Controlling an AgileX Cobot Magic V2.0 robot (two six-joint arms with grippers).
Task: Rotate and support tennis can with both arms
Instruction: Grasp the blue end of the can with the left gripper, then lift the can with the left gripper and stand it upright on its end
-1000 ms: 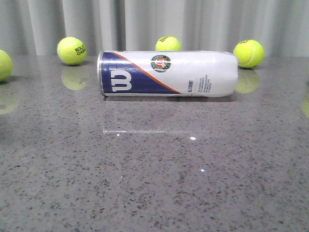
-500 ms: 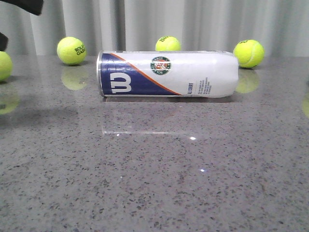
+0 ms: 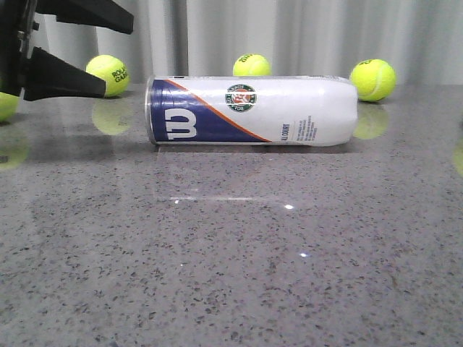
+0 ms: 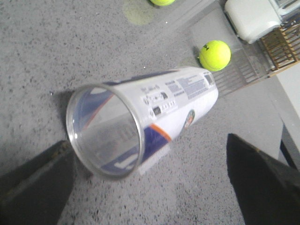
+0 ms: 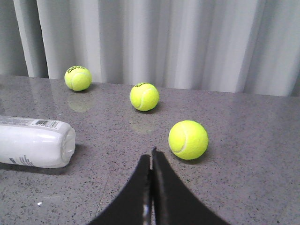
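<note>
— Where's the tennis can point(image 3: 251, 110)?
— Lying on its side on the table point(image 3: 231, 260), metal rim toward my left gripper point(image 3: 116, 54) (spread wide, empty).
— Right gripper point(image 5: 151, 161)?
— Pressed closed, empty, beyond the can's white end.

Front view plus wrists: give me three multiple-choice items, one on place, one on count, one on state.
1. Where is the left tool relative to the white-and-navy plastic tennis can?
A. at its metal-rimmed end, apart
B. at its white end
C. clamped on it
2. Yellow-green tennis balls in the right wrist view?
A. one
B. three
C. five
3. The right tool is:
A. open
B. shut
C. holding a ball

1 A: a gap shows between tool and rim.
2 B: three balls show there.
3 B: its fingers meet on nothing.
</note>
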